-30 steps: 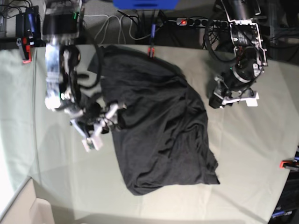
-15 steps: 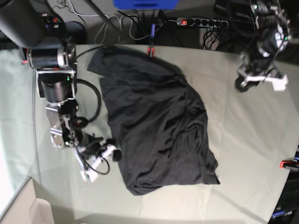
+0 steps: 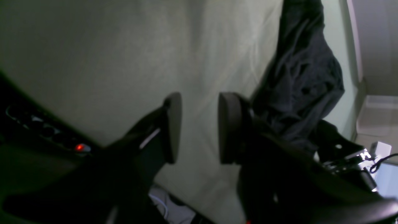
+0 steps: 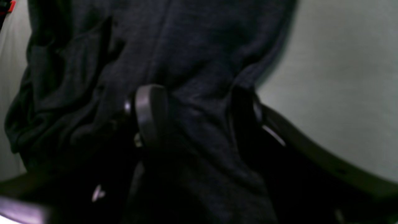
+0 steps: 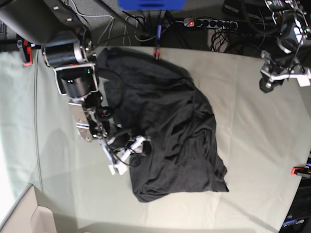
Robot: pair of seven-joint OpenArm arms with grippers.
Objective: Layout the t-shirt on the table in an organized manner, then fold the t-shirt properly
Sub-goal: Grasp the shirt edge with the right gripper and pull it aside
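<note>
The black t-shirt (image 5: 165,121) lies crumpled in a rough heap across the middle of the table (image 5: 252,160). My right gripper (image 5: 129,153) is over the shirt's left edge. In the right wrist view its fingers (image 4: 152,115) stand apart, open, with dark t-shirt (image 4: 192,56) fabric lying between and under them. My left gripper (image 5: 266,85) hangs at the far right back corner, well away from the shirt. In the left wrist view the left gripper (image 3: 199,127) is open with only bare table (image 3: 124,46) in the gap, and the t-shirt (image 3: 298,77) lies beyond it.
Red clamps sit on the table's back edge (image 5: 156,52), back left corner (image 5: 26,53) and right edge (image 5: 297,170). A power strip (image 5: 209,23) and cables lie behind the table. A beige box (image 5: 29,218) stands at the front left corner.
My right gripper has moved from the bare cloth left of the shirt onto the shirt's left edge. The left arm has drawn back from right of the shirt to the far right corner.
</note>
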